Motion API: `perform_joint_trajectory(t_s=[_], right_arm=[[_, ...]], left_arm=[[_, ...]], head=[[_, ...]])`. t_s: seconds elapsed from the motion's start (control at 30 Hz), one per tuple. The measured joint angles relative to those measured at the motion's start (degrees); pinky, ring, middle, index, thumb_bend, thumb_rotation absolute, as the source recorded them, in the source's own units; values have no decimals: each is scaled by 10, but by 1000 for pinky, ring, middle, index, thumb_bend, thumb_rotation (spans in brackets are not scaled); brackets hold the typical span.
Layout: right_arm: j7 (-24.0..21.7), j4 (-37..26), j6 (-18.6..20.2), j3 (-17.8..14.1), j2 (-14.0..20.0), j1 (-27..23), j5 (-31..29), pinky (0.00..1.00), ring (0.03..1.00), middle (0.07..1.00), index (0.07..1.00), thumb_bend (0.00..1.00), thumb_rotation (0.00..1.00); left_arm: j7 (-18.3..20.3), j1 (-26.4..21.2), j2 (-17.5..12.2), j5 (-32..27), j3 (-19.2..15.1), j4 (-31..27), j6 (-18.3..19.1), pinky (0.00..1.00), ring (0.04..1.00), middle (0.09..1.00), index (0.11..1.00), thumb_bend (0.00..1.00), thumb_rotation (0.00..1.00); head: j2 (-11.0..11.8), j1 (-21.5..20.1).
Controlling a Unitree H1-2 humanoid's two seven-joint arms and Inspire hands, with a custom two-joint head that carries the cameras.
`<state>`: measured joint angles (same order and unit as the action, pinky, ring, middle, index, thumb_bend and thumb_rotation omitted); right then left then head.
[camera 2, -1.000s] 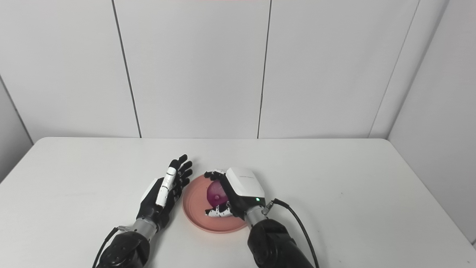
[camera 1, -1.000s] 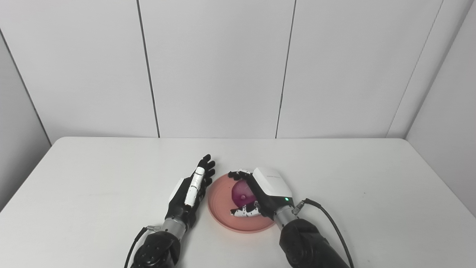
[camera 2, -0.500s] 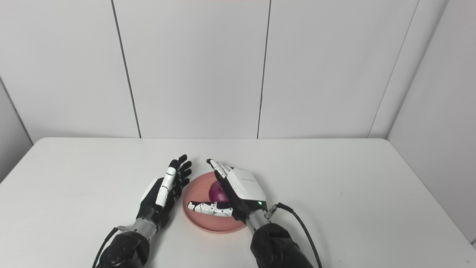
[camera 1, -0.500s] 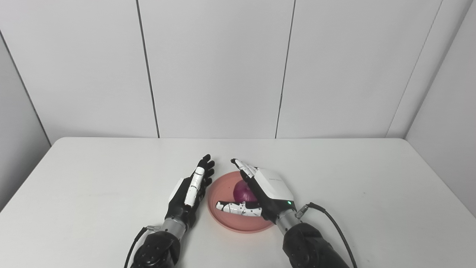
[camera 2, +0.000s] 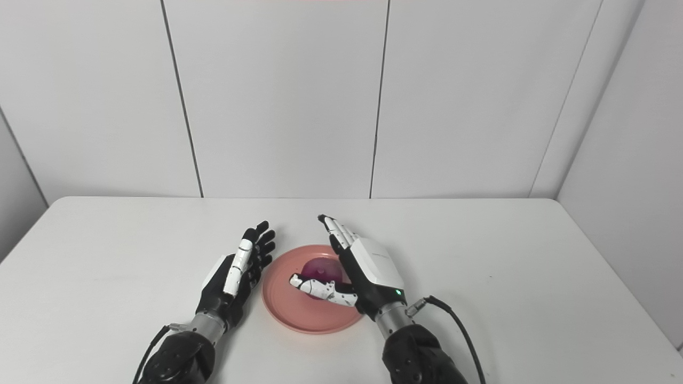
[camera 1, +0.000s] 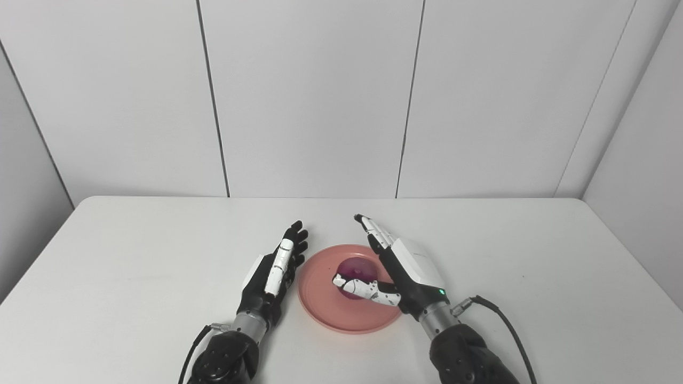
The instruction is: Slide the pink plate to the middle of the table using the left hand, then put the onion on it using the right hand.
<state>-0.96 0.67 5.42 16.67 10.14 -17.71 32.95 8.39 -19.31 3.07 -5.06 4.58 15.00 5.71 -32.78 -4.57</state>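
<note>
The pink plate [camera 1: 325, 304] lies near the middle of the white table, close to the front. A purple onion [camera 1: 356, 268] rests on it, partly hidden by my right thumb. My right hand [camera 1: 403, 266] is open just right of the onion, fingers stretched toward the far side, holding nothing. My left hand [camera 1: 272, 272] is open and flat on its edge, just left of the plate's rim. The same scene shows in the right eye view, with the plate [camera 2: 291, 309], onion [camera 2: 320, 266], right hand [camera 2: 368, 269] and left hand [camera 2: 235, 274].
The white table [camera 1: 133, 256] runs to the walls at the back and sides. A black cable [camera 1: 501, 325] trails from my right wrist over the table at the front right.
My right hand opened, let go of the onion onto the plate, and rose above it. The left hand has not moved.
</note>
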Motion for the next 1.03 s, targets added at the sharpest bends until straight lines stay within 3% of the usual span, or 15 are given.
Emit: perform_joint_trajectory(t_s=[0.23, 0.37, 0.9, 1.03], right_arm=[[-1, -11, 11, -35, 2, 7, -6, 865, 940, 983, 989, 620, 1000], [-1, -7, 11, -69, -5, 8, -57, 876, 954, 996, 991, 581, 1000], [-19, 29, 10, -105, -8, 10, -165, 958, 983, 990, 980, 629, 1000], [-25, 28, 13, -126, -20, 10, -207, 996, 1000, 1000, 994, 620, 1000]], left_arm=[[0, 0, 0, 2, 2, 0, 0, 1000, 980, 979, 973, 701, 1000], [0, 0, 0, 0, 0, 0, 0, 1000, 982, 977, 971, 699, 1000], [0, 3, -2, 0, -1, 0, 0, 1000, 980, 980, 973, 686, 1000], [0, 3, -2, 1, -1, 0, -2, 1000, 980, 982, 977, 690, 1000]], head=[[-2, 0], [-1, 1], [-2, 3], [-1, 4]])
